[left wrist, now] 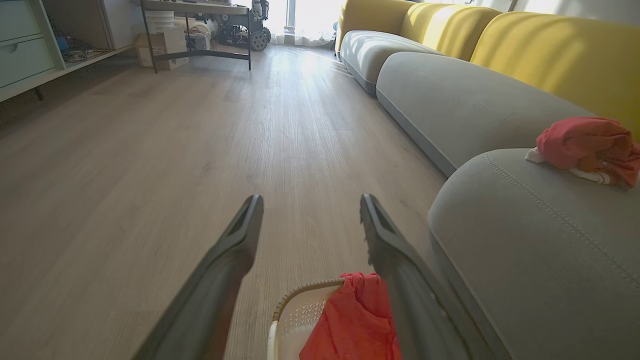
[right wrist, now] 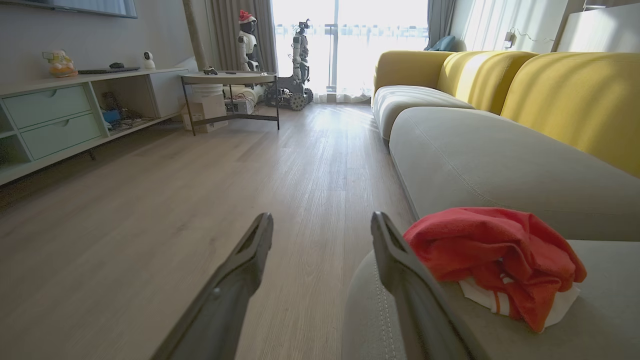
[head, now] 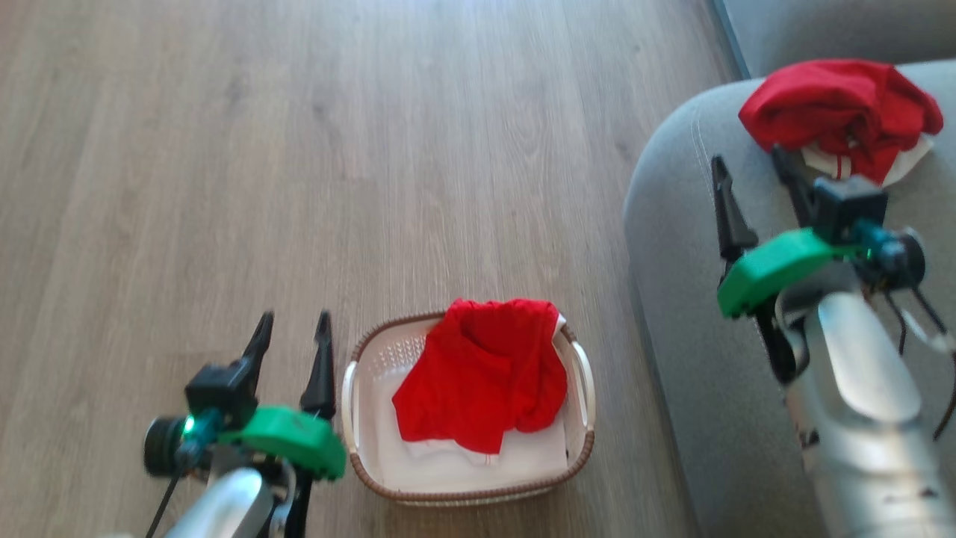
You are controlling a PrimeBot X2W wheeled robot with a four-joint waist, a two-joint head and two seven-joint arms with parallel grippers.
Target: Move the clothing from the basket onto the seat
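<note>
Treat the task as about half complete. Of the two pieces of clothing, one red garment (head: 836, 112) already lies bunched on the grey seat cushion (head: 687, 239), well apart from the basket (head: 357, 418) and to its right. The other red garment (head: 478, 377) lies inside the basket, heaped toward the far wall with an edge draped over the rim. Beneath it the basket holds white fabric (head: 463, 459); you cannot tell whether this is the garment's trim or a separate piece. The left gripper (head: 294, 320) hovers just beside the basket's left side, jaws apart and holding nothing. The right gripper (head: 747, 157) is over the seat, right of the basket and near the garment there, jaws likewise apart and empty. Left to do: lift the garment from the basket and set it on the seat.
</note>
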